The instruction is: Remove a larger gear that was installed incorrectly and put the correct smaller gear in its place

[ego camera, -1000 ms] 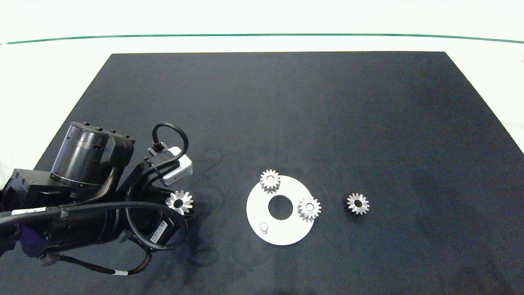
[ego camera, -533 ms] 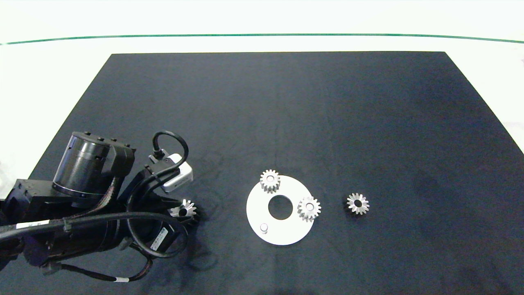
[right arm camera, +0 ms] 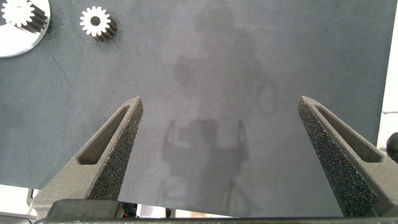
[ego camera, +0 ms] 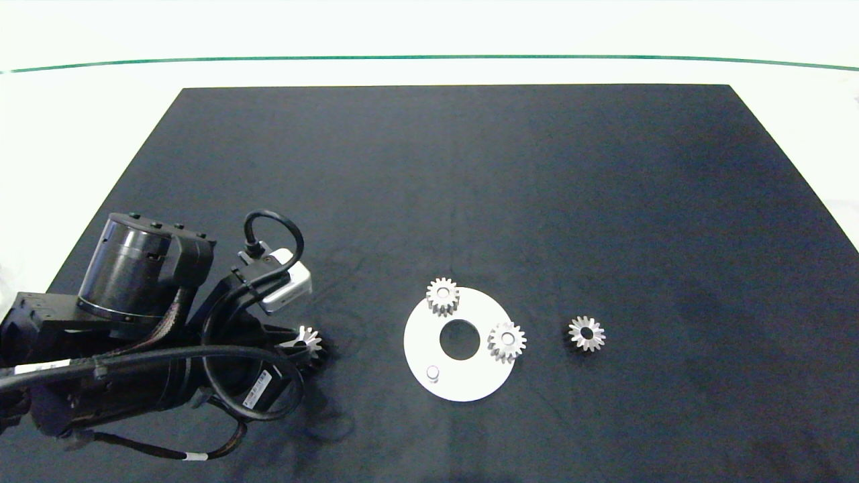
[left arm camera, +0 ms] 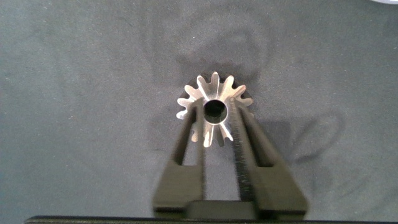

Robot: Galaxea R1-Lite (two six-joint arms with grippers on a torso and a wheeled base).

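The larger gear [ego camera: 309,341], star-toothed with a dark bore, stands on the mat at the left, facing up, and my left gripper [ego camera: 303,347] has let go of it. The left wrist view shows the larger gear [left arm camera: 211,87] on the mat beneath the two fingers of the left gripper [left arm camera: 214,115]. The smaller gear [ego camera: 587,333] lies loose on the mat to the right of the white round plate [ego camera: 470,384]. It also appears in the right wrist view as the smaller gear [right arm camera: 96,22]. My right gripper [right arm camera: 219,102] hangs open over bare mat, outside the head view.
The plate carries two small gears [ego camera: 443,296] [ego camera: 507,341], a bare peg [ego camera: 433,372] and a centre hole. The black mat [ego camera: 470,168] covers a white table. The left arm's body and cables fill the near left corner.
My left gripper has let go of the larger gear, which still faces up. The plate and the other gears have not moved.
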